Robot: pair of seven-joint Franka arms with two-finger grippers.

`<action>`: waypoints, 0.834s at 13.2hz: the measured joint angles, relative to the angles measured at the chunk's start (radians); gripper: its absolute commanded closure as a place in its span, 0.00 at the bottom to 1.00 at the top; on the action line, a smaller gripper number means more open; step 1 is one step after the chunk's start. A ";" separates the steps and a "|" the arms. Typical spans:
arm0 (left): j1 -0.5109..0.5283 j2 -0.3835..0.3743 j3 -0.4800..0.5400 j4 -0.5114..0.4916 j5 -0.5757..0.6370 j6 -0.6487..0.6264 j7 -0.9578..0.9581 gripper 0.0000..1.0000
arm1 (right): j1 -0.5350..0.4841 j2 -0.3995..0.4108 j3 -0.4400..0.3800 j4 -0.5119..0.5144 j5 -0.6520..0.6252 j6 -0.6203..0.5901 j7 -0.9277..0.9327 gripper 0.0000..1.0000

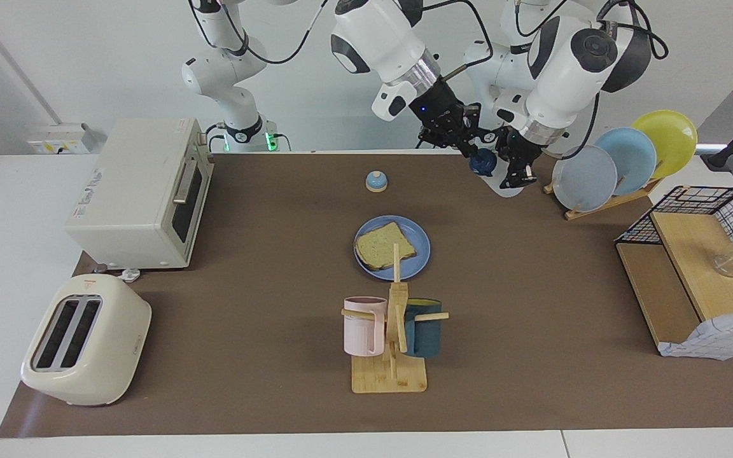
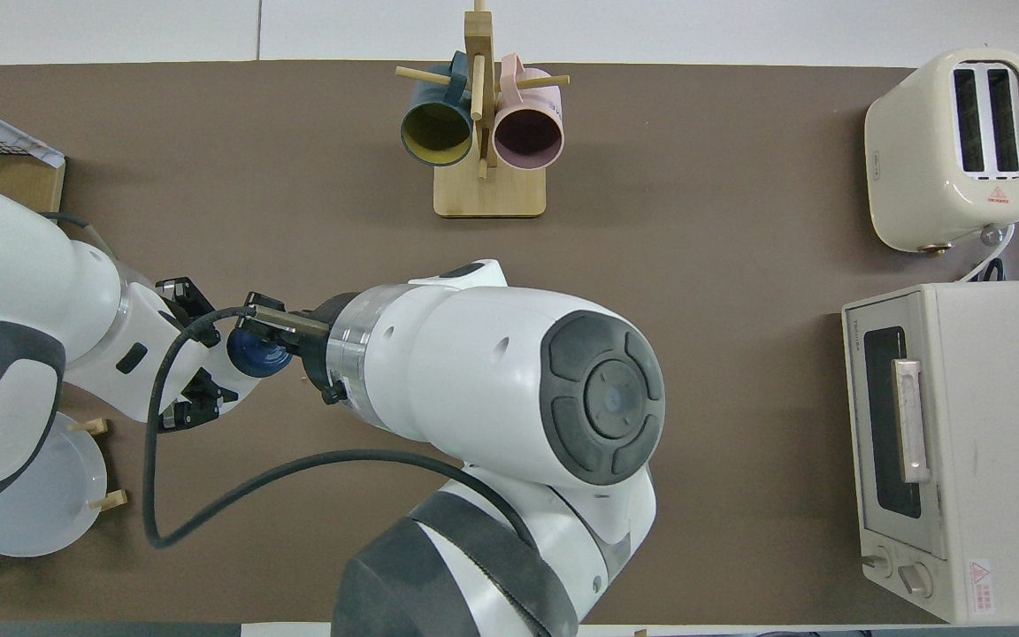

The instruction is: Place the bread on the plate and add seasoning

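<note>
The brown table mat point(image 1: 532, 318) carries a cream oven point(image 1: 140, 194) at the right arm's end, with small dark lettering on its top that is too fine to read. Beside it, farther from the robots, stands a cream two-slot toaster point(image 1: 86, 340) with a red triangular warning mark on its top.

At the left arm's end of the table, both arms meet above the mat, about midway between its near and far edges. The left gripper point(image 1: 511, 166) is clamped around the body of the seasoning point(image 1: 497, 178), a small translucent whitish plastic bottle that it holds off the mat, beside the wooden rack of upright plates point(image 1: 621, 159). The right gripper point(image 1: 472, 154) is closed on the bottle's dark navy cap point(image 2: 258, 351); the fingertips look to be pinching it, though the contact is hard to make out.

Mid-table lies the round medium-blue plate point(image 1: 418, 245), with the bread point(image 1: 384, 246), a square pale toast slice with a brown crust, flat on it. Farther from the robots stands a wooden mug tree point(image 1: 390, 369) with a pink mug point(image 1: 363, 326) and a dark teal mug point(image 1: 422, 327). Nearer the robots than the plate sits a small blue-and-tan domed bell point(image 1: 376, 181).
</note>
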 measured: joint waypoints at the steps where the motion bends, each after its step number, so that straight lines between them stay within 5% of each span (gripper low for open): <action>1: 0.000 -0.001 0.000 0.002 -0.001 0.001 0.000 1.00 | -0.005 0.000 -0.001 0.000 0.029 0.000 0.002 1.00; 11: 0.001 -0.003 -0.001 0.001 -0.011 0.011 -0.005 1.00 | -0.074 0.001 -0.005 0.002 0.191 0.010 0.060 1.00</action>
